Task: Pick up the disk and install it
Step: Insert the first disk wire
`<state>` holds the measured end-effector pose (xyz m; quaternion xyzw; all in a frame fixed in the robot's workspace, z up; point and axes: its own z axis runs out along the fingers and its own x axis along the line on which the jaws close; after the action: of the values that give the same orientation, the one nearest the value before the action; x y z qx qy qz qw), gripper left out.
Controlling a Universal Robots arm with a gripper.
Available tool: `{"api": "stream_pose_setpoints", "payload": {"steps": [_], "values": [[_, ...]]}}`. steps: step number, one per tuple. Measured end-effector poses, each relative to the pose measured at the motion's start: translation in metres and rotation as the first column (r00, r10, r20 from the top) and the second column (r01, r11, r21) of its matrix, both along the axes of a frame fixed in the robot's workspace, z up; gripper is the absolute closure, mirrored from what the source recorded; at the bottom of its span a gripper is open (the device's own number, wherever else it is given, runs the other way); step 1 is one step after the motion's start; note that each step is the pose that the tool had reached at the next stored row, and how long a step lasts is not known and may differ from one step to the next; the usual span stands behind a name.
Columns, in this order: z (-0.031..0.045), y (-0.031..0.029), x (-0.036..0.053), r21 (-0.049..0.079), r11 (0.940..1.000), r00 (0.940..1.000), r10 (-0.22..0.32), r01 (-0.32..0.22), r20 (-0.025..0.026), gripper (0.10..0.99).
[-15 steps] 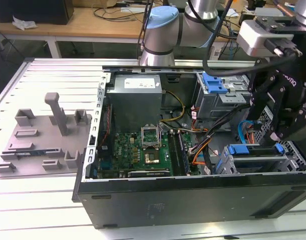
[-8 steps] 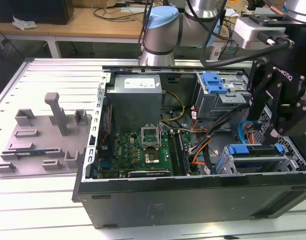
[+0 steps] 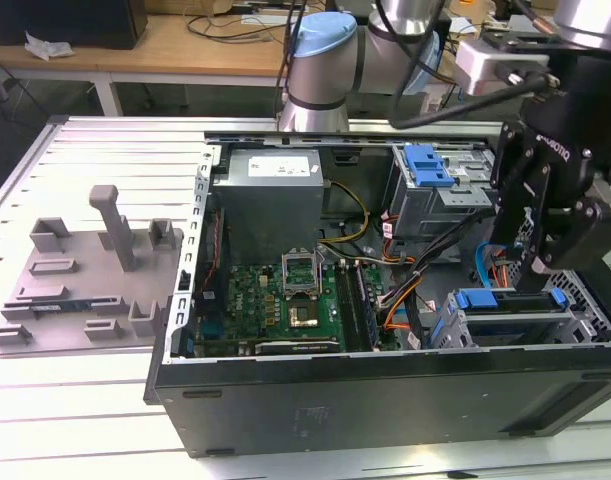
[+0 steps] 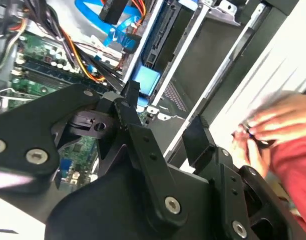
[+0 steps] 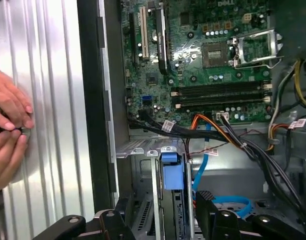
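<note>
You have one disk (image 5: 173, 171), blue-framed, seated in the drive cage (image 5: 137, 148); your single gripper (image 5: 165, 206) hangs just over that cage, fingers apart, holding nothing. Two hands (image 5: 10, 107) meet outside it.

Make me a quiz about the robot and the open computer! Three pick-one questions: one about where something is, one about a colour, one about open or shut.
1. In the exterior view, where does the black robot gripper hang?
A) over a grey parts tray
B) over the grey metal drive cage at the exterior view's right end of the open black computer case
C) outside the case

2. What colour is the plastic tab on the drive cage in the first wrist view?
A) red
B) blue
C) yellow

3. How are the gripper's fingers?
A) apart, with nothing gripped
B) shut on a cable
C) shut on a screw

Answers:
1 B, it hangs above the cage.
2 B, the tab is plainly blue.
3 A, both wrist views show a gap between them.
</note>
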<state>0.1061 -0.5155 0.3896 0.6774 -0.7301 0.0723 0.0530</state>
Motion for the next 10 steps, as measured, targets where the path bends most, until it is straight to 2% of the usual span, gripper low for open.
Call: {"api": "stream_pose_setpoints", "payload": {"steps": [1,2,5,6,10], "values": [[-0.0001,0.0031,0.0000,-0.016,0.9999,1.0000,0.000,0.000,0.0000,0.463],[-0.0005,0.0092,0.0000,-0.040,0.9992,1.0000,0.000,0.000,0.0000,0.463],[-0.0017,0.0243,0.0000,-0.083,0.9966,1.0000,0.000,0.000,0.0000,0.463],[-0.0025,0.0319,0.0000,-0.102,0.9947,1.0000,0.000,0.000,0.0000,0.463],[-0.0043,0.0529,-0.0001,-0.159,0.9873,1.0000,0.000,0.000,0.0000,0.463]]}}
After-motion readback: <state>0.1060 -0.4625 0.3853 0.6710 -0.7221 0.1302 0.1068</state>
